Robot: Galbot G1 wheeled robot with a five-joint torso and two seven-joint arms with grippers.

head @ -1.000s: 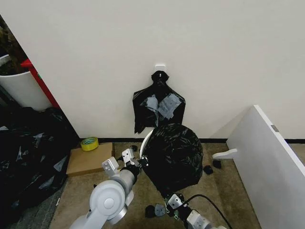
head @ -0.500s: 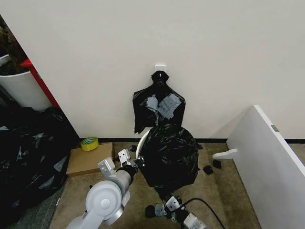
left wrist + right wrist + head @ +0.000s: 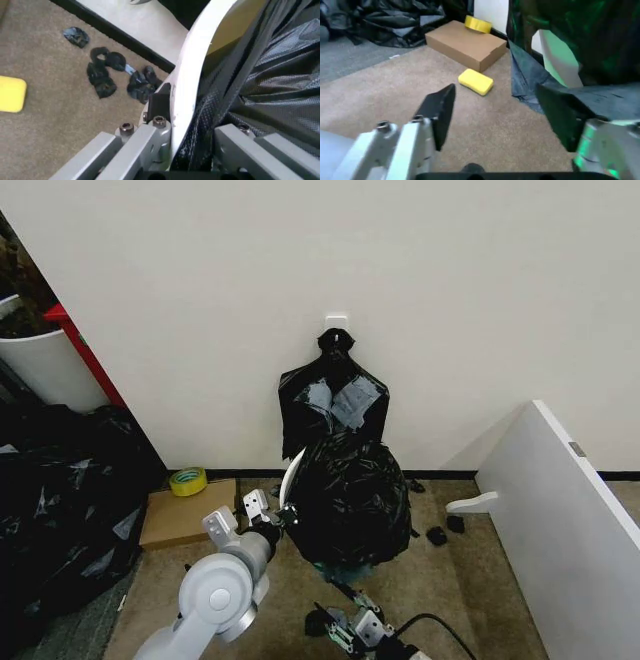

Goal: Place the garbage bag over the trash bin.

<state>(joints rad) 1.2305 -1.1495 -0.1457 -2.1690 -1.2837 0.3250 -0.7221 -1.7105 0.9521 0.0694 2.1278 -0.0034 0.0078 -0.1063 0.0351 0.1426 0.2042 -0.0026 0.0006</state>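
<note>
The glossy black garbage bag hangs over the white trash bin, whose rim peeks out on its left side. My left gripper is at that rim. In the left wrist view the white rim and the bag's film pass between its fingers, which are shut on them. My right gripper hovers low over the carpet in front of the bin. It stands open with nothing between its black fingers, a short way from the bag's hem.
A knotted bunch of black bags hangs on the wall behind the bin. A cardboard box with a tape roll lies left, a yellow sponge beside it. A black plastic heap is far left, a white panel right.
The bag and the bin have shifted a little to the left, with about as much of the white rim showing. My left gripper shifted slightly left; my right gripper drew back from the bag's bottom toward me.
</note>
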